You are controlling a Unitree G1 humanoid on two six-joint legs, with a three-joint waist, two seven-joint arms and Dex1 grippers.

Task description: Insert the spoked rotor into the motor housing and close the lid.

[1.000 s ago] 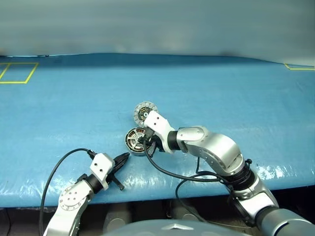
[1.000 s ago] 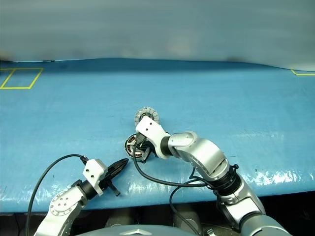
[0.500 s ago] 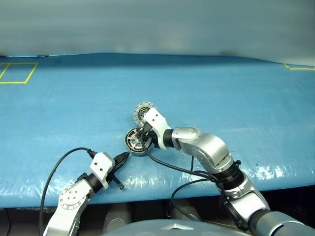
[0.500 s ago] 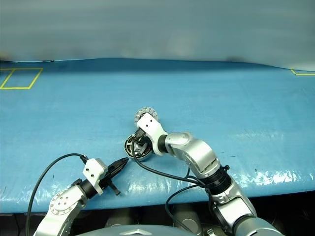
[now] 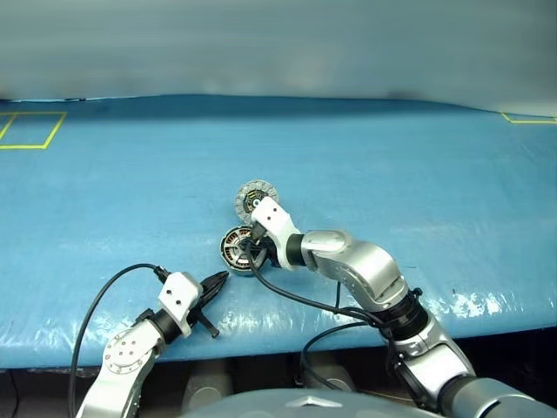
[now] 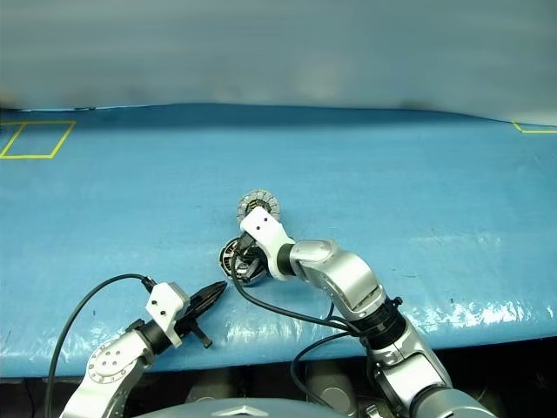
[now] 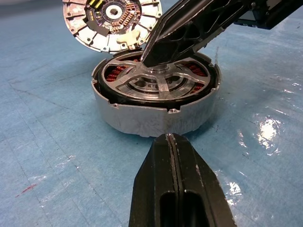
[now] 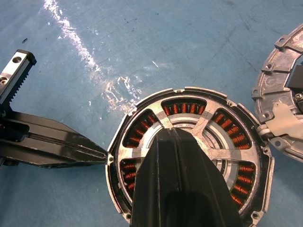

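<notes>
Rotor (image 7: 156, 85) sits inside the housing (image 7: 151, 118) on the counter (image 5: 418, 174). Head view: my right hand (image 5: 252, 246) has pressed lower onto it, so seating looks nearly done. Left wrist: left hand (image 7: 171, 142) clenched, empty, beside the wall. Right wrist: clenched fingers (image 8: 180, 175) hide the hub; lid (image 8: 284, 118) open, cut off.

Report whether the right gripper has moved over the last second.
Yes. The right gripper has slid slightly left and down over the motor housing, which lies where it did beside the open lid.
</notes>
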